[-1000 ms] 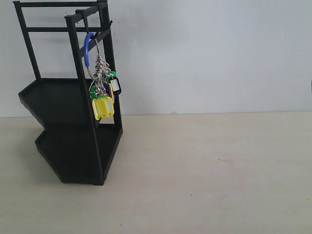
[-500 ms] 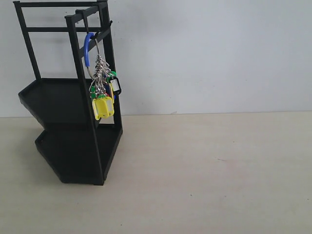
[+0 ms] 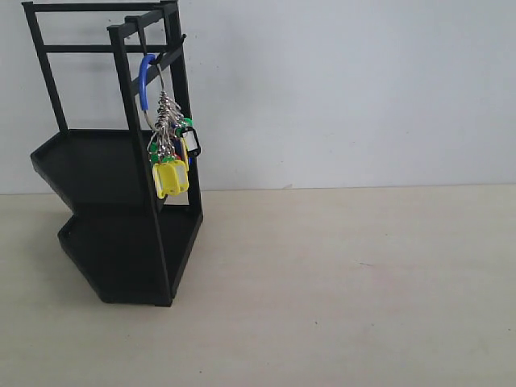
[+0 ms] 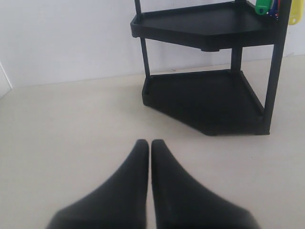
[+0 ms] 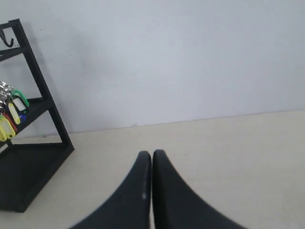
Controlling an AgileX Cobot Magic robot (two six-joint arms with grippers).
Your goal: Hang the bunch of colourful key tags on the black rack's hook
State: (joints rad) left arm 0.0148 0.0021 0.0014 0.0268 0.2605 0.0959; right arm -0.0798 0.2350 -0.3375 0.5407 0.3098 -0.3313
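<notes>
Already your bunch (image 3: 169,145) hung from the hook (image 3: 143,40) at the top of the rack (image 3: 139,161), on the rack's right side in the exterior view. Its long axis ran straight up and down: the blue-sleeved loop (image 3: 143,81) sat uppermost, caught over the hook, the silver rings trailed below it, and the tags pointed downward, with the yellow tag (image 3: 170,177) lowest. The cluster lay close against the rack's front upright bar, level with the upper tray (image 3: 89,165), clear of the table (image 3: 339,282). The rack stood upright on the table at the left of that view, backed by the white wall (image 3: 347,89). Your left gripper (image 4: 150,143) was closed, its two black fingers pressed together with nothing between them; it hovered above bare table, apart from the rack, and only the bunch's lowest tags peeked in at the edge of its camera's picture. Your right gripper (image 5: 152,153) was likewise closed and empty, fingers touching, over the table and well apart from the rack, with the bunch seen dangling at the far edge of its view.
</notes>
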